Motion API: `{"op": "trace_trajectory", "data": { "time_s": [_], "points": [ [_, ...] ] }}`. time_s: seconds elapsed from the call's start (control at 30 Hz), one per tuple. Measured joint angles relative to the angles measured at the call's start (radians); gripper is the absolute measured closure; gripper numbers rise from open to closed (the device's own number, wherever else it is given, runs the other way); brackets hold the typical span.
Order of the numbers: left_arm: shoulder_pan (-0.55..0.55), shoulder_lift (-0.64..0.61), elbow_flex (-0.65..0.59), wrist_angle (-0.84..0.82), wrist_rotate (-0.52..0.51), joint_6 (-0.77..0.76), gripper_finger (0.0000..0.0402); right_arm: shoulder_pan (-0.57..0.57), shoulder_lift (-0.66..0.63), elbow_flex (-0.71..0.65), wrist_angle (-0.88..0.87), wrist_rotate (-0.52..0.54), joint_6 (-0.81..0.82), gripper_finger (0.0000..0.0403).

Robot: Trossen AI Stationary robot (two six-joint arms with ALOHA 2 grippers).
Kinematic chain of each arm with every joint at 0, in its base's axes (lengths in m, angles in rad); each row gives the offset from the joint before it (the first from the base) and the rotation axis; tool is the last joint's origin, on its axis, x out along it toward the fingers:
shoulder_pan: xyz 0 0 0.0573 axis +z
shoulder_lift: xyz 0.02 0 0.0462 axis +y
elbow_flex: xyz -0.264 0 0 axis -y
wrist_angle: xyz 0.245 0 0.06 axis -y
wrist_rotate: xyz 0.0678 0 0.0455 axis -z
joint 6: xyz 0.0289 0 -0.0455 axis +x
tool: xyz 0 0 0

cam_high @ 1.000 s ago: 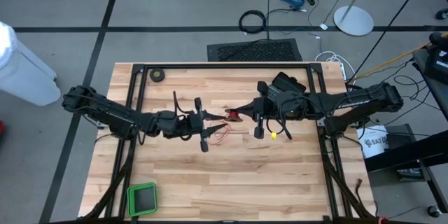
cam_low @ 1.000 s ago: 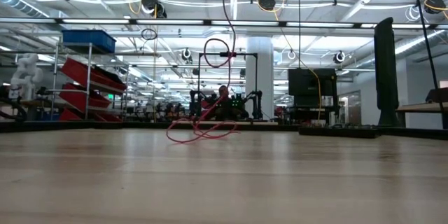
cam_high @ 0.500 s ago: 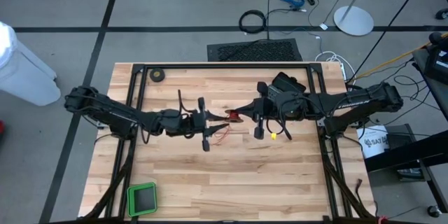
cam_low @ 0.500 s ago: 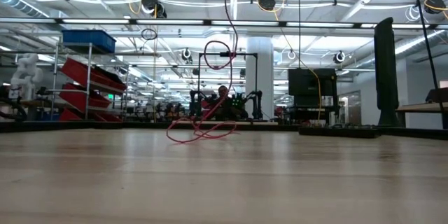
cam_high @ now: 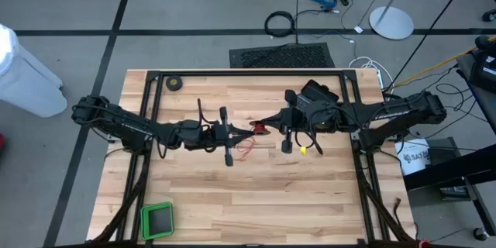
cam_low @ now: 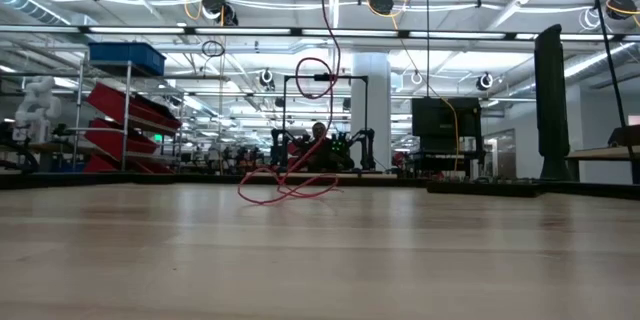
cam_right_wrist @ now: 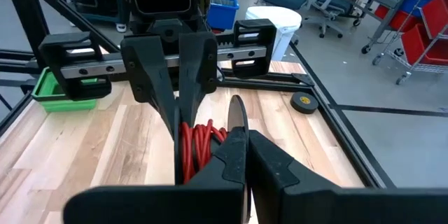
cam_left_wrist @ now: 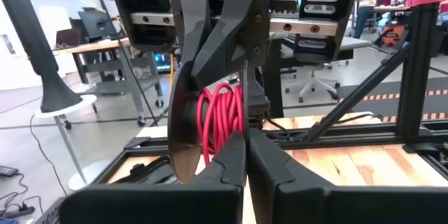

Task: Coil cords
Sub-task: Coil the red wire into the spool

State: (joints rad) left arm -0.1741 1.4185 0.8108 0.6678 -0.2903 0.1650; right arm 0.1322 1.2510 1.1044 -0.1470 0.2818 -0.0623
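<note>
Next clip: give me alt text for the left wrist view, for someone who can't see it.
Seen past the left gripper, whose dark fingers are shut together, the right gripper faces the camera holding a round black reel wound with thin red wire. The wooden table lies below, with a workshop behind.

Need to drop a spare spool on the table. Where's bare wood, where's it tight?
Free: the near wood between the green tray and the right frame leg, and the far strip right of the tape roll. Crowded: mid-table, where both grippers meet at the reel over loose red wire.
</note>
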Motion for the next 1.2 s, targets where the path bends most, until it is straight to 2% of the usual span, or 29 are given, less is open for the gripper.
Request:
{"op": "trace_trajectory", "data": {
  "time_s": [0.23, 0.33, 0.47, 0.67, 0.93, 1.2],
  "points": [
    [0.000, -0.008, 0.005, -0.100, 0.002, 0.025, 0.0398, 0.012, -0.001, 0.000, -0.050, 0.002, 0.010, 0.0399],
    [0.003, -0.027, 0.002, -0.188, 0.004, 0.024, 0.0399, 0.023, -0.007, 0.000, -0.124, 0.021, 0.070, 0.0382],
    [0.022, -0.069, 0.002, -0.270, 0.074, -0.002, 0.0399, 0.054, -0.004, 0.000, -0.214, 0.084, 0.140, 0.0352],
    [0.046, -0.111, 0.002, -0.346, 0.176, -0.011, 0.0400, 0.081, 0.011, 0.000, -0.179, 0.113, 0.156, 0.0313],
    [0.108, -0.159, 0.002, -0.409, 0.365, -0.030, 0.0400, 0.084, 0.110, 0.000, -0.124, 0.114, 0.102, 0.0286],
    [0.141, -0.163, 0.002, -0.449, 0.422, -0.050, 0.0400, 0.072, 0.119, 0.000, 0.014, 0.109, 0.034, 0.0280]
  ]
}}
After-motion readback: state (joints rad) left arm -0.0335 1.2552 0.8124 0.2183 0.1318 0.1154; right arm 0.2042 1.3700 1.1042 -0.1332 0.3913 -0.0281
